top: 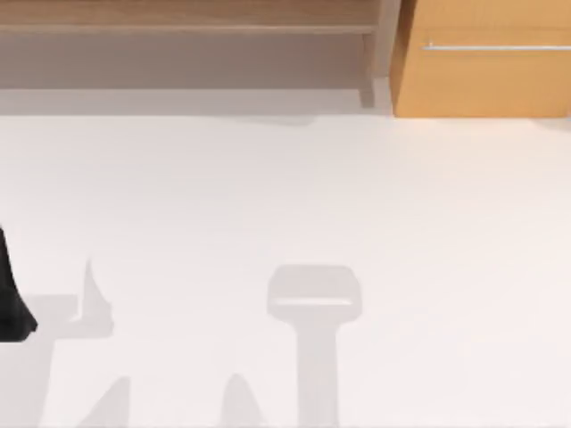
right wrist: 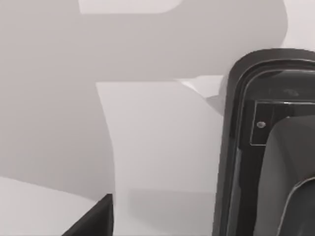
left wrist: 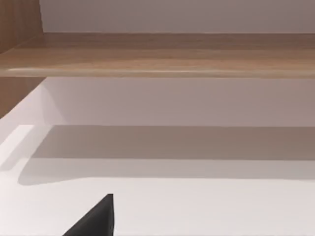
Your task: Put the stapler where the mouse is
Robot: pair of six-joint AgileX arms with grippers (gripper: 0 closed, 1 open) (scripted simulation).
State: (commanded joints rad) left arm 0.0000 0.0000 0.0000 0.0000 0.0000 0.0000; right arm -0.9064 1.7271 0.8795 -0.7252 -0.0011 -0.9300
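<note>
At the near left edge of the white table (top: 285, 205), a black part of the left arm (top: 11, 308) is seen. The left gripper (left wrist: 98, 221) is held low over bare tabletop and faces the far side; whether it is apart or together cannot be told. The right gripper (right wrist: 96, 219) is held close above the table, and its state cannot be told either.

Just beside the right gripper, a dark, glossy, round-cornered body (right wrist: 246, 147) with a recessed panel and a grey raised part is seen very close up. Whether it is the stapler, the mouse or something else cannot be told, and no grasp on it can be made out. No step can be counted as done, so the carry and the placing are judged to be left.

Farther off stand a pale wooden shelf (top: 187, 18) and, to the far right, an orange-brown wooden cabinet with a metal bar handle (top: 482, 80).
</note>
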